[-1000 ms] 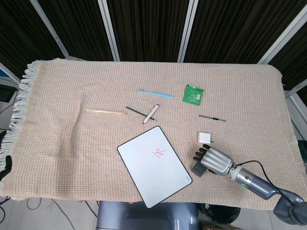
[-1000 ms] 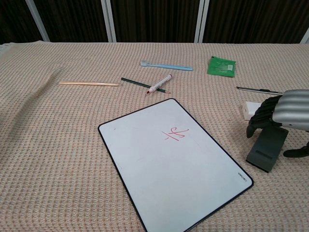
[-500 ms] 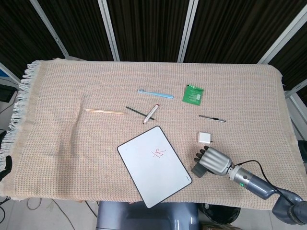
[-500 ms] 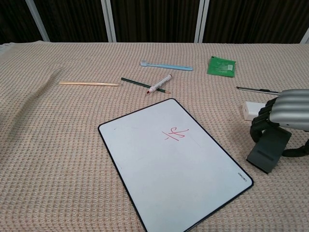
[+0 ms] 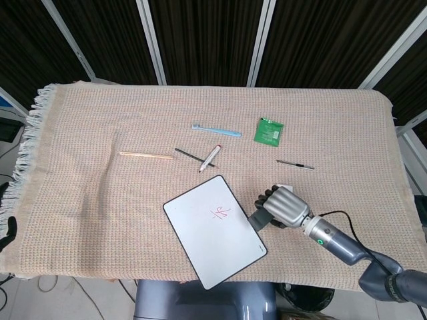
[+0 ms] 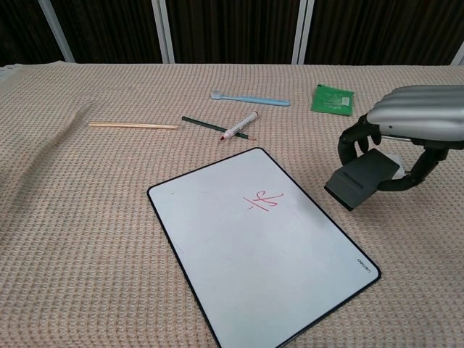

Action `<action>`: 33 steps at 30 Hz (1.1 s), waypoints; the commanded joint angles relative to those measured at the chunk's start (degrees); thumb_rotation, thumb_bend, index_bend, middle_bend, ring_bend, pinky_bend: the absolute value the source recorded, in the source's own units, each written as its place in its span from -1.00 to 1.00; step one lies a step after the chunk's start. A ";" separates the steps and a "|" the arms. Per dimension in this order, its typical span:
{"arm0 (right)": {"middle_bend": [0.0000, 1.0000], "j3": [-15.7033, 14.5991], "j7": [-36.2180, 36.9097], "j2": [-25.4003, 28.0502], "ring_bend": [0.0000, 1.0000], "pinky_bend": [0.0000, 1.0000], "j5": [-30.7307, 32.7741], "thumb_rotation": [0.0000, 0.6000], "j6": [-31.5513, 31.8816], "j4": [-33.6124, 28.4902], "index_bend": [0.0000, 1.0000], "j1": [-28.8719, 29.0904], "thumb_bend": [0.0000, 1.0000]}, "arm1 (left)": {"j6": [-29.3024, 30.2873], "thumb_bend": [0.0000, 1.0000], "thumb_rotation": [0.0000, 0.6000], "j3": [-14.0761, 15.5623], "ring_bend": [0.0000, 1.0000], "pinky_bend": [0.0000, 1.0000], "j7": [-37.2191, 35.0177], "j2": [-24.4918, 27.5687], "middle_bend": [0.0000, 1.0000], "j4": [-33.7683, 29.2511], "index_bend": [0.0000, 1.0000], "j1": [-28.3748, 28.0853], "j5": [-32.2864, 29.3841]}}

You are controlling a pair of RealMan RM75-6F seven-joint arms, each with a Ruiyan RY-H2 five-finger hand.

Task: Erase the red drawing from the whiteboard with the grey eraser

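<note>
Beside the whiteboard [image 6: 261, 239], the right robot hand [image 6: 406, 130] grips the grey eraser [image 6: 359, 180] aloft.

The whiteboard [image 5: 215, 230] [image 6: 262, 238] is a white rectangle with a thin dark rim and rounded corners, lying flat on the cloth and turned at an angle to the table's edge. The red drawing [image 5: 221, 213] [image 6: 263, 201], a few crossed strokes, sits on its far half, still unwiped. The grey eraser [image 5: 257, 219] [image 6: 359, 177] is a dark grey block, tilted and lifted off the cloth just beside the board's right edge
</note>
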 commanded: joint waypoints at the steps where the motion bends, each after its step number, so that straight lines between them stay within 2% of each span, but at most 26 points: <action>1: -0.07 4.08 -2.87 -0.78 -0.18 -0.17 7.41 1.00 -5.60 -4.28 0.06 2.33 -0.11 | -0.02 0.05 1.00 -0.01 -1.00 -0.98 -0.16 0.09 -0.99 -0.11 -0.87 0.02 -0.03; 5: -0.08 7.39 -9.11 -4.32 -0.18 -0.19 15.76 1.00 -8.72 -5.70 0.06 4.01 -0.12 | -0.29 0.05 1.00 0.06 -1.00 -0.98 -0.31 0.23 -0.99 -0.23 -0.87 -0.02 -0.13; 13: -0.10 10.46 -23.01 -11.64 -0.18 -0.19 27.58 1.00 -9.33 -5.87 0.06 7.64 -0.13 | -0.43 0.05 1.00 -0.01 -1.00 -0.98 -0.52 0.32 -0.99 -0.28 -0.87 -0.13 -0.17; 25: -0.10 10.76 -41.79 -21.92 -0.18 -0.19 41.94 1.00 -4.59 -3.58 0.06 13.53 -0.14 | -0.82 0.05 1.00 -0.06 -1.00 -0.98 -1.41 0.76 -0.99 -0.35 -0.87 -0.21 -0.42; 33: -0.11 9.83 -49.08 -26.97 -0.18 -0.19 47.83 1.00 -1.46 -1.04 0.06 16.14 -0.14 | -0.81 0.05 1.00 0.00 -1.00 -0.98 -1.61 0.88 -0.99 -0.32 -0.87 -0.23 -0.24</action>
